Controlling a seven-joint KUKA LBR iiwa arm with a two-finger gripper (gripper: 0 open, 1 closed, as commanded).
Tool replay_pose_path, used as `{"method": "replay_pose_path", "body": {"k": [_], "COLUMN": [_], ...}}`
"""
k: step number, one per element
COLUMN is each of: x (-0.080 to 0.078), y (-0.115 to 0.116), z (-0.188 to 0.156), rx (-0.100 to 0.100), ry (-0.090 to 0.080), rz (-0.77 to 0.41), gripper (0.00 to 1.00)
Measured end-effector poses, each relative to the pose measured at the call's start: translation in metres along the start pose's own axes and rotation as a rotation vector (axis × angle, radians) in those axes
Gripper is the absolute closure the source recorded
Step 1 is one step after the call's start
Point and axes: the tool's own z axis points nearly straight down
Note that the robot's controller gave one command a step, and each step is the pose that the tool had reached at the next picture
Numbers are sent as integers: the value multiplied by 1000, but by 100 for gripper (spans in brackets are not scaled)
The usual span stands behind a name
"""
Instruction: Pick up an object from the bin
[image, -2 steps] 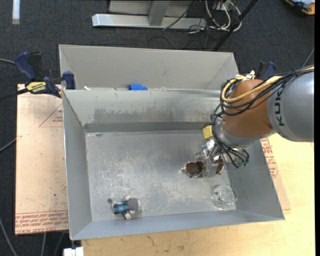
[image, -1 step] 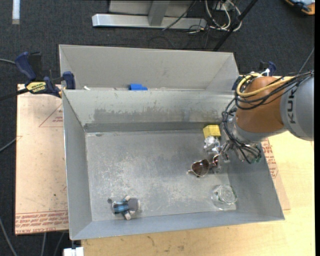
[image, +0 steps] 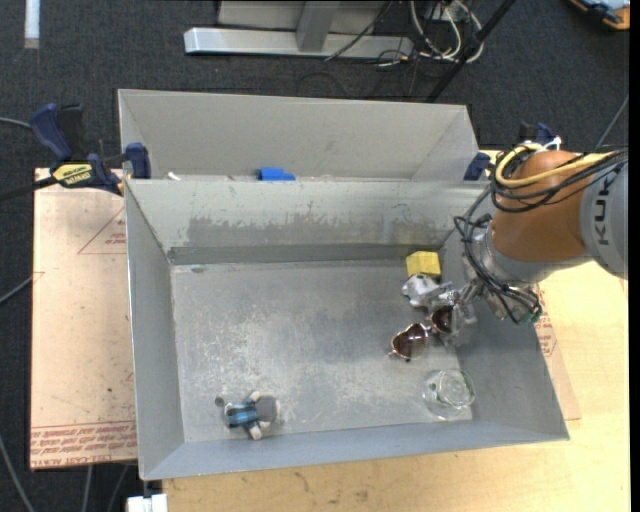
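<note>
The pick is looking barely begun: nothing is hanging clear of the bin (image: 150, 330), and every loose thing is lying on its floor. The arm (image: 540, 215) is reaching in from the right, and the pincer (image: 447, 312) is sitting low in the bin's right part, close to the floor as far as I can judge. How far open it is standing, and whether it is gripping anything, I cannot tell, because its tip is blending into the clutter there.

Two things are lying closest to it. A silvery crumpled thing (image: 418, 290) is sitting just beside it toward the back, and dark brown sunglasses (image: 408, 342) are lying just beside it toward the front-left, possibly touching. Either could be the one being picked.

A yellow block (image: 423, 264) is resting near the back wall, a clear cup (image: 447, 392) is lying near the front, and a blue and grey toy (image: 250, 412) is lying well apart at the front-left. Gripping and lifting are what seem to be remaining.
</note>
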Motion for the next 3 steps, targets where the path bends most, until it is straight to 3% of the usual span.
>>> {"method": "replay_pose_path", "body": {"k": [1, 2, 3], "x": [-48, -44, -37], "y": [-8, -4, -6], "z": [0, -12, -2], "rx": [-7, 1, 6], "ry": [55, 28, 5], "rz": [-81, -62, -58], "gripper": [100, 100, 100]}}
